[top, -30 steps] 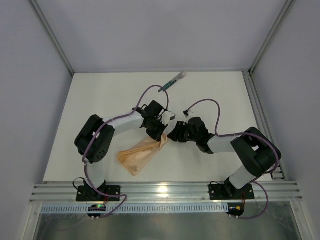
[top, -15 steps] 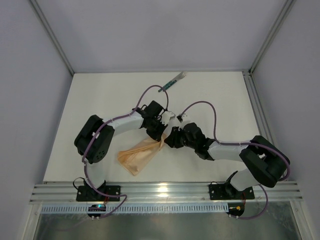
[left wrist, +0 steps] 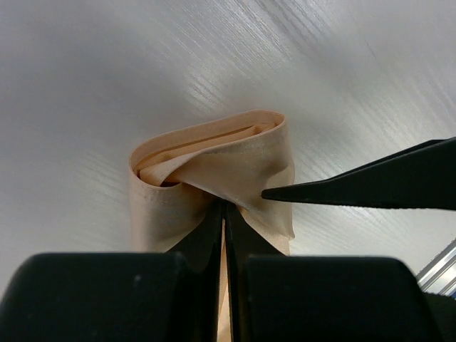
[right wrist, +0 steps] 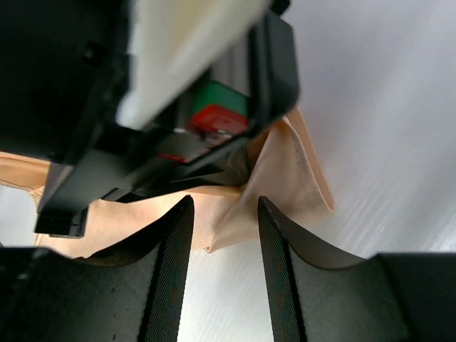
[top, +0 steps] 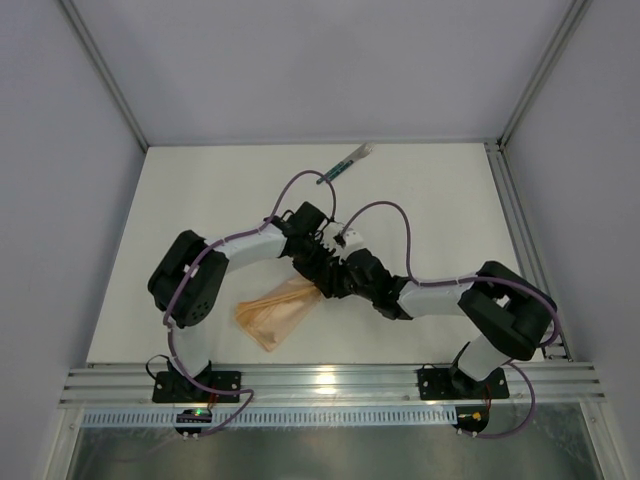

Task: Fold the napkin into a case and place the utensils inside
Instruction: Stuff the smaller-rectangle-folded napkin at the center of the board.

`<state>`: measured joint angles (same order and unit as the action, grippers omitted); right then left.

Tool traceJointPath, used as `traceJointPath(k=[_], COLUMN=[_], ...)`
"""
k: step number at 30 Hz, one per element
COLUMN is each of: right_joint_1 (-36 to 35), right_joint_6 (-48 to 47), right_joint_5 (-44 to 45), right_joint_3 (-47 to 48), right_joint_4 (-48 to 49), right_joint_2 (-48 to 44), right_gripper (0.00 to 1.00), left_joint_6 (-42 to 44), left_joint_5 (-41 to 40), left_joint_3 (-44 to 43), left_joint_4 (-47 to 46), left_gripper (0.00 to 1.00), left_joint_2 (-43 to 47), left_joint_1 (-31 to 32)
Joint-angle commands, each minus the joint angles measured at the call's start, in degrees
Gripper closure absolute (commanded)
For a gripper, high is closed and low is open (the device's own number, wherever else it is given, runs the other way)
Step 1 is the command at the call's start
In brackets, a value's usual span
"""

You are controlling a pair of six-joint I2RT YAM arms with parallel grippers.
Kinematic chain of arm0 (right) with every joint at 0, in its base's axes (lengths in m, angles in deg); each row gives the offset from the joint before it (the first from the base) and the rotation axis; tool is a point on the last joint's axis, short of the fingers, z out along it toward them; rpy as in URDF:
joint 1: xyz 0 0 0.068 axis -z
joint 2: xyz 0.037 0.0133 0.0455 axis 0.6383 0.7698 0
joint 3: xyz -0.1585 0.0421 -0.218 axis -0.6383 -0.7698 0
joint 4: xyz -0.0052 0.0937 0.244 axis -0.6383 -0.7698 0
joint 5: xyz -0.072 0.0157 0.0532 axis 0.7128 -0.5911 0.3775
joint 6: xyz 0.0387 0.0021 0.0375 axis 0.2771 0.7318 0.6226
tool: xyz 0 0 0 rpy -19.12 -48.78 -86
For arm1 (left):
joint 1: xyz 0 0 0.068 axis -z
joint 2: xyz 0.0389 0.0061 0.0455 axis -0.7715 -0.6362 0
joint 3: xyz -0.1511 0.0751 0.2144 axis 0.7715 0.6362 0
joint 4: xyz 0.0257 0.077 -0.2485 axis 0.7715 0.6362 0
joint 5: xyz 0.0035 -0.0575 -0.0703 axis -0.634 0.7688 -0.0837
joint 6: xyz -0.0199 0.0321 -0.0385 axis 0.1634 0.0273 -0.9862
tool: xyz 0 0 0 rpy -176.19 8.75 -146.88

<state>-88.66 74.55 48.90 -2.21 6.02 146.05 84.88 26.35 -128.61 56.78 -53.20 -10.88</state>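
Note:
The peach-tan napkin (top: 278, 312), folded into a narrow band, lies near the front of the table. Its far right end is lifted. My left gripper (top: 322, 282) is shut on that end, and in the left wrist view the cloth (left wrist: 214, 160) bulges out in a loop past the closed tips (left wrist: 224, 208). My right gripper (top: 340, 284) comes in from the right, open. In its wrist view its fingers (right wrist: 169, 263) flank a hanging corner of the napkin (right wrist: 288, 171) without clamping it. The utensils (top: 346, 162), dark green with pale ends, lie at the back of the table.
The white table (top: 200, 200) is bounded by a metal rail (top: 320, 382) at the near edge and by frame posts at the back corners. Purple cables loop over both arms. The left gripper's body (right wrist: 107, 107) fills the upper left of the right wrist view.
My right arm has swung left, bringing its gripper up against the napkin end held by the left gripper. The left arm and the napkin have stayed in place.

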Motion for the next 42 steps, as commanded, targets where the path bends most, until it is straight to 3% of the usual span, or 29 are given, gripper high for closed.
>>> traceJointPath(k=[1, 11, 20, 42], right_joint_1=[-2.4, -6.7, -11.2, -11.5], right_joint_6=[-3.1, -6.7, -8.6, -3.0], right_joint_5=[6.6, 14.8, 28.4, 28.3], right_joint_3=[3.0, 3.5, 4.7, 2.2], right_joint_4=[1.9, 3.9, 4.9, 13.6], right_joint_2=[0.6, 5.2, 7.4, 8.8], right_gripper=[0.53, 0.47, 0.47, 0.48], left_joint_6=[-0.6, -0.3, -0.9, -1.4], left_joint_5=[1.3, 1.2, 2.0, 2.9], left_joint_3=[1.0, 1.0, 1.6, 1.9], left_joint_4=[-1.1, -1.0, -1.2, -1.7], left_gripper=[1.00, 1.00, 1.00, 1.00], left_joint_2=[0.7, 0.5, 0.8, 0.2], left_joint_1=[0.0, 0.0, 0.1, 0.1])
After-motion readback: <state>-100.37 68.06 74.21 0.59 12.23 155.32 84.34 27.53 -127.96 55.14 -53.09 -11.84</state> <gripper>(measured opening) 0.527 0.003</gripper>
